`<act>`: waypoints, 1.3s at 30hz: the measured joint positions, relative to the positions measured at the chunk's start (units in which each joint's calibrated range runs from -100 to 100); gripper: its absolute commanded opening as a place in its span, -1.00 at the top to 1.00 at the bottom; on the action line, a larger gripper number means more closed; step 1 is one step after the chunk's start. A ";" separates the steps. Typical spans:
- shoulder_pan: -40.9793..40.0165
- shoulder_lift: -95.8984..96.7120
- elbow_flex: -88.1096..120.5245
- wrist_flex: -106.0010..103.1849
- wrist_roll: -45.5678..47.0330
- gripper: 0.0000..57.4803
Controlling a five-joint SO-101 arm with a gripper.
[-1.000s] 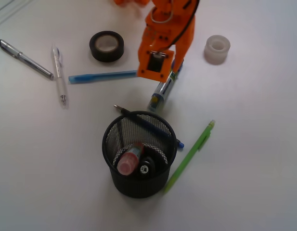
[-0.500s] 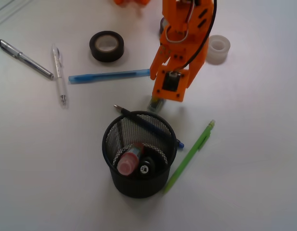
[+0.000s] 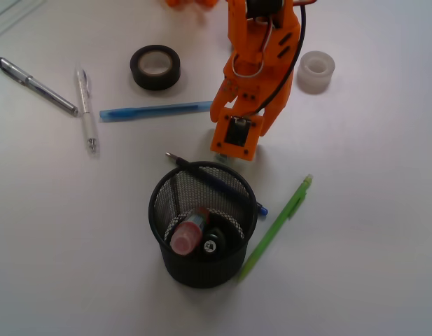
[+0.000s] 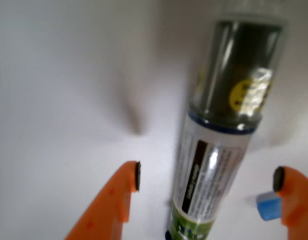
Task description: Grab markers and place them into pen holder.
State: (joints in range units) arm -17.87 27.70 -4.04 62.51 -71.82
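While two thick stubby markers, one red-capped (image 3: 187, 236) and one black-capped (image 3: 211, 244), already stand inside the black wire-mesh pen holder (image 3: 170, 262), the orange gripper (image 4: 207, 178) hovers with its jaws spread wide, gripping nothing. Between them on the white table (image 3: 356, 210) lies the third grey-barrelled marker (image 4: 221, 130), touching neither fingertip (image 4: 137, 175), just beyond the holder's far rim.

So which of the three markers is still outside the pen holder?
The one lying on the table between the open end effector fingers, marker. The red-capped and black-capped ones already stand inside the pen holder.
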 measured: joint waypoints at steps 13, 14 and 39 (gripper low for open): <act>1.33 4.36 -1.17 -6.13 1.90 0.92; 1.33 4.62 -1.35 -6.39 2.00 0.96; 2.59 -12.54 -2.61 -16.67 7.67 0.99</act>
State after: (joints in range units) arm -15.28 15.16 -6.65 45.83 -64.15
